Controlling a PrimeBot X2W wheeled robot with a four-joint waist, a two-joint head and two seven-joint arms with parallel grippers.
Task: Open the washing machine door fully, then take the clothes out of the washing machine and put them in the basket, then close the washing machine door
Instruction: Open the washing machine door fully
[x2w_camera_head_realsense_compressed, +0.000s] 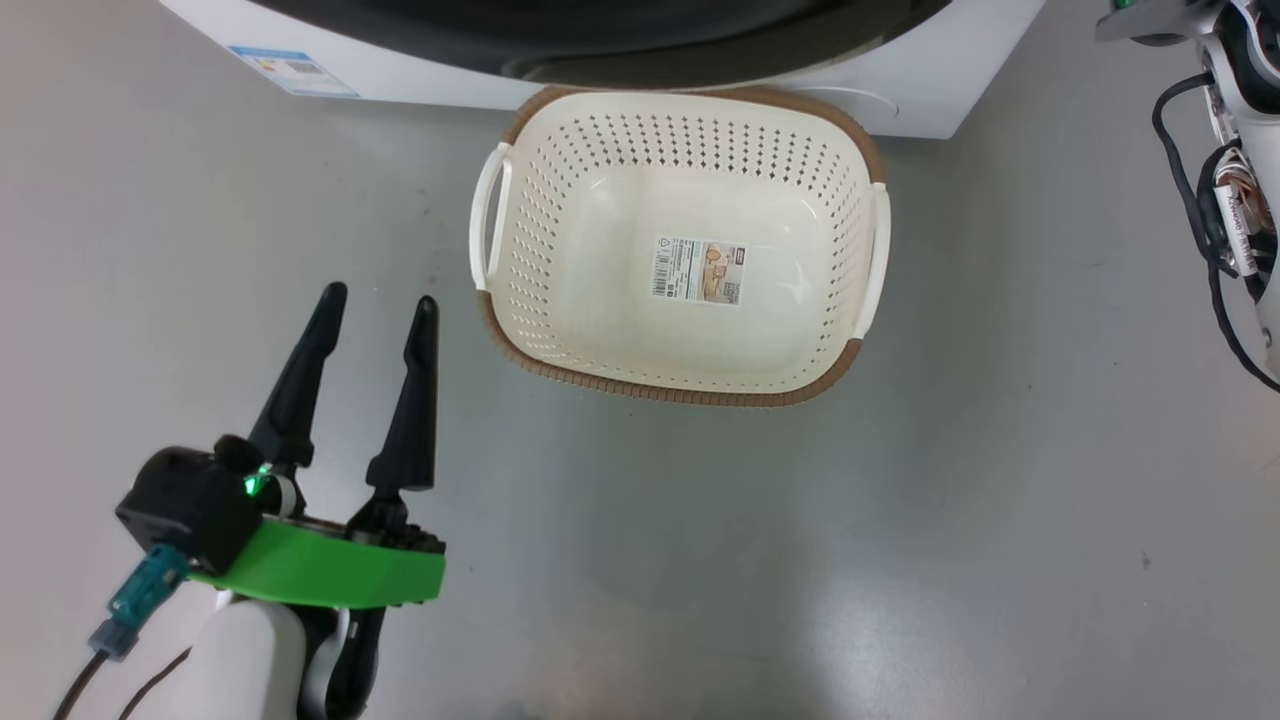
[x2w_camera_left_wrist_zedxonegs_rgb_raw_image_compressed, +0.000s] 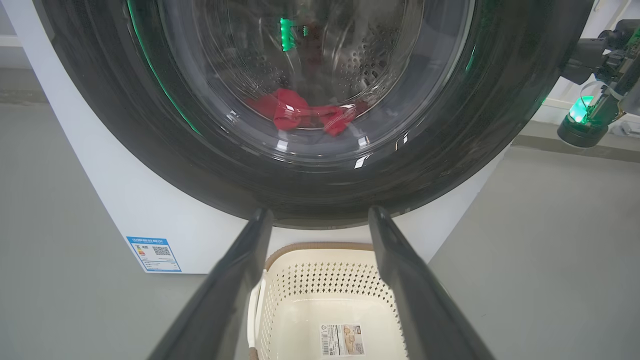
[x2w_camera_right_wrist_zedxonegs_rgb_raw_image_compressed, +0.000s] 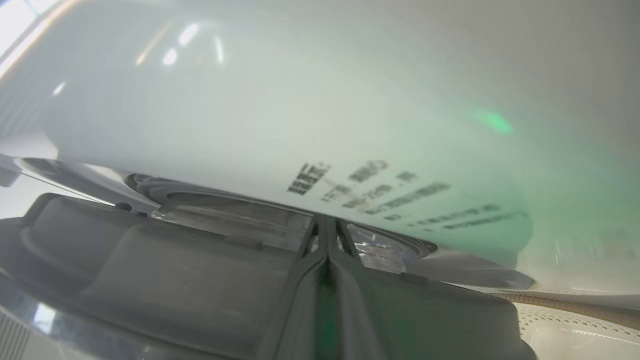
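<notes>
Behind door (x2w_camera_left_wrist_zedxonegs_rgb_raw_image_compressed: 320, 195) glass: red clothes (x2w_camera_left_wrist_zedxonegs_rgb_raw_image_compressed: 300, 114); left tool (x2w_camera_head_realsense_compressed: 381, 297) spread beside basket (x2w_camera_head_realsense_compressed: 680, 388).

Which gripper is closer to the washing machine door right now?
Right. The right gripper, shut, has its tips at the rim of the washing machine door. The left gripper, open, hangs back over the floor, left of the basket.
</notes>
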